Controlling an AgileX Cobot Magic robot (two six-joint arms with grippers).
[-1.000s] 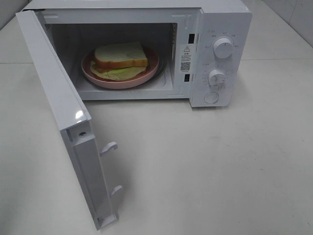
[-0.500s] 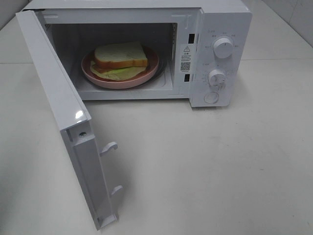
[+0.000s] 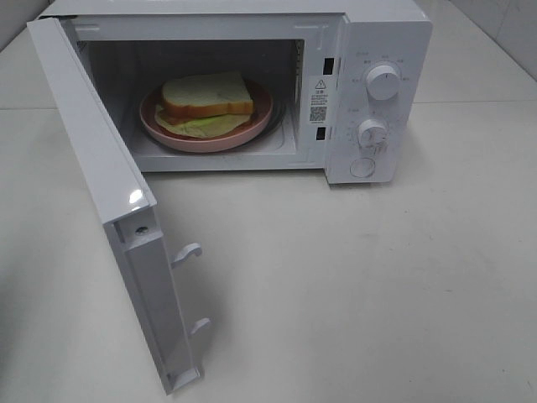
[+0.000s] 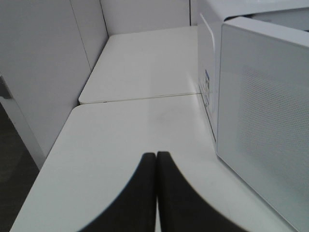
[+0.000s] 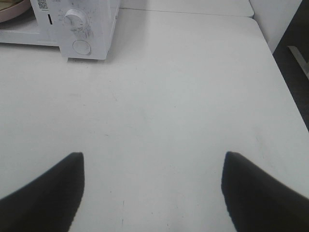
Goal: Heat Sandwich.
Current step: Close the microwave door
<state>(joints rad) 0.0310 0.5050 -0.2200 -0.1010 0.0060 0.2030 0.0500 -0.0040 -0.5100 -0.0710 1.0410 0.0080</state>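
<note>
My left end effector (image 4: 156, 155) is shut tight on nothing, just outside the microwave's (image 3: 382, 34) open door (image 3: 92, 159). The sandwich (image 3: 207, 94) sits on a pink plate (image 3: 205, 141) inside the microwave. My right end effector (image 5: 153, 155) is spread wide and empty above the table (image 5: 169, 87), in front of the microwave.

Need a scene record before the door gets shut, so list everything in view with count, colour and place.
Microwave: one, white, on the table, door open.
Door: one, white, swung out on the view's left.
Plate: one, pink, inside the microwave.
Sandwich: one, white bread with green lettuce, on the plate.
Knobs: two, white, on the microwave's panel.
Table: one, white.
Left gripper: black, shut, beside the door's outer face.
Right gripper: black, open, over bare table.
</note>
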